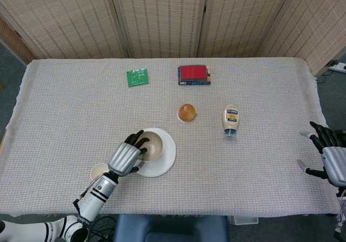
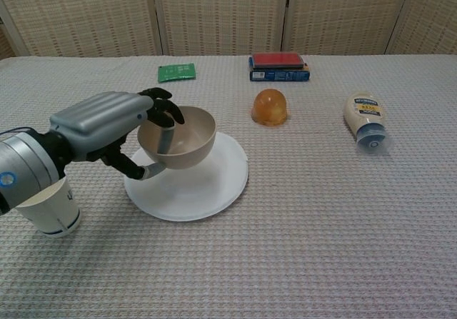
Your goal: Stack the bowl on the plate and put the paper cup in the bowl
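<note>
The bowl [image 2: 177, 138] is gripped at its rim by the left hand [image 2: 107, 126] and held directly over the plate [image 2: 187, 178], apparently just above it. The paper cup [image 2: 48, 203] stands nearby, beside that arm. The right hand [image 1: 332, 158] lies empty, fingers spread, well apart.

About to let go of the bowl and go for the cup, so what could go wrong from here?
1. The left hand has fingers hooked inside the bowl; pulling out could drag or tip it on the plate.
2. The bowl sits toward the plate's left-rear, not centred, so it may slide.
3. The paper cup stands right under the left forearm; retracting could knock it over.
</note>
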You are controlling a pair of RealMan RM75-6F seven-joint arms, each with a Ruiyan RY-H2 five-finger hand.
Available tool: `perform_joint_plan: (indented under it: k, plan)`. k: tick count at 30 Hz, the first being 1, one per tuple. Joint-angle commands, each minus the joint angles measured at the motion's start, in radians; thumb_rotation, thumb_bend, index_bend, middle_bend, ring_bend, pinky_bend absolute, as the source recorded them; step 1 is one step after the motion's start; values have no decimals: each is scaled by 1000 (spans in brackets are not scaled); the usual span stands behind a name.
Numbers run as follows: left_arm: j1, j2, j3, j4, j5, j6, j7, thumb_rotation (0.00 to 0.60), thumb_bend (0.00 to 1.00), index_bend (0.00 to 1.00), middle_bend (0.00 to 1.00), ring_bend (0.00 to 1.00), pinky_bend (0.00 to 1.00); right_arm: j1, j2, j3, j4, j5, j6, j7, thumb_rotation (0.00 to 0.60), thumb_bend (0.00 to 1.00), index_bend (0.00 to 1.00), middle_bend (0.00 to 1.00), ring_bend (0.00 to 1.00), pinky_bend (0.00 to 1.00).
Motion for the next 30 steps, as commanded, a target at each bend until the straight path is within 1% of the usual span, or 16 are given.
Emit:
perform_joint_plan:
  k: [1,7,10,13,19,30]
  plan:
    - [8,6,-6,11,3,4,-35,600,379,617,258,33,197,-11,22,-4,-7,-5,13,18,600,274,172,0,0,0]
    - [18,15,-12,27,3,6,-81,600,379,616,258,33,197,-41,61,-12,-31,-14,56,19,600,292,172,1,0,0]
    - [19,14,-13,31,5,2,-94,600,379,616,258,33,197,-53,98,-28,-43,-40,66,58,600,297,172,6,0,0]
    - [20,12,-14,33,8,1,-97,600,378,616,258,33,197,-64,117,-34,-37,-64,92,104,600,299,172,9,0,0]
    - [23,3,-11,36,8,-3,-94,600,379,616,258,33,196,-77,136,-55,-16,-132,140,179,600,299,172,14,0,0]
    - [37,-29,4,66,6,-10,-113,600,378,616,258,33,197,-90,139,-71,-1,-181,194,212,600,298,172,14,0,0]
